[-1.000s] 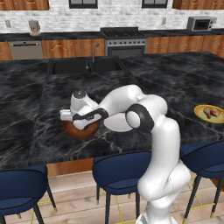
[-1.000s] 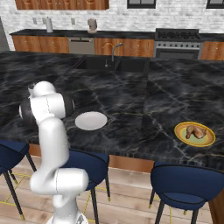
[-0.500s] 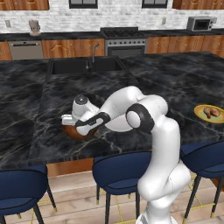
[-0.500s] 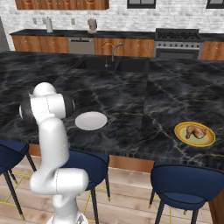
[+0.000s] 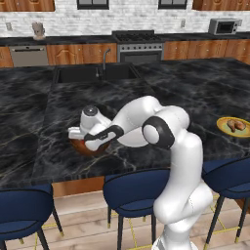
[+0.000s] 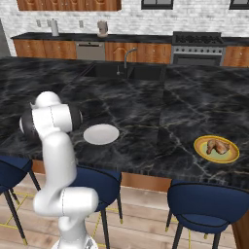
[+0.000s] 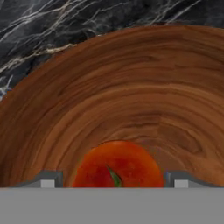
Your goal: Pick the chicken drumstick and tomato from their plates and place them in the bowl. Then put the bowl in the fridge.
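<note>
Tomato (image 7: 117,165) now sits inside the bowl (image 7: 131,100) between jaws that have just widened and stand clear of it. One item looks delivered; the chicken drumstick (image 6: 216,145) waits on its yellow plate (image 6: 232,154), far along the counter (image 6: 160,112).
</note>
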You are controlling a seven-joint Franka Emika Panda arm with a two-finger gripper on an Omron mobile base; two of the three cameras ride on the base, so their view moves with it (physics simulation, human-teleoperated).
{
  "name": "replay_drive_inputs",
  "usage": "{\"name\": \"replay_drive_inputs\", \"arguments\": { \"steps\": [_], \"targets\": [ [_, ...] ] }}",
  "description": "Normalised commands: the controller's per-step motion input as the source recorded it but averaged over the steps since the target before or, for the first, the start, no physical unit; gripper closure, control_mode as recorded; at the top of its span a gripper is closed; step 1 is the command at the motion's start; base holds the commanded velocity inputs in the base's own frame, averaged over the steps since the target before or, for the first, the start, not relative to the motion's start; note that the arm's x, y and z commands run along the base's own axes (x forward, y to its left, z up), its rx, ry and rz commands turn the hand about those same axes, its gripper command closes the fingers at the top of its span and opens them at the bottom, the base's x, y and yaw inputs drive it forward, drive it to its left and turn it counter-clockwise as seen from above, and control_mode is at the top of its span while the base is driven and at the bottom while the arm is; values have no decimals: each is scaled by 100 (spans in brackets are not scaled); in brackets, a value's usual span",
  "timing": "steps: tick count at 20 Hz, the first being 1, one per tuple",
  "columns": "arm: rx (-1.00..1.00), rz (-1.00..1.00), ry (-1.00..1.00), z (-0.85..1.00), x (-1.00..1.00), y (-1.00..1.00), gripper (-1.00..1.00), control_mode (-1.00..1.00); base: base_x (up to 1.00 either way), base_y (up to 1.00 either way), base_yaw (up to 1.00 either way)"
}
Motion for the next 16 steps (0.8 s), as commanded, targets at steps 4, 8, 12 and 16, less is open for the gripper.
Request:
{"name": "replay_drive_inputs", "arguments": {
  "steps": [4, 8, 12, 16],
  "targets": [
    [0, 0, 0, 30, -18, 0, -100, -100, 0, 0, 0],
    [0, 0, 0, 40, -13, -3, -100, -100, 0, 0, 0],
    [0, 0, 0, 50, -27, -14, -100, -100, 0, 0, 0],
    [0, 0, 0, 44, -47, -34, -100, -100, 0, 0, 0]
  ]
}}
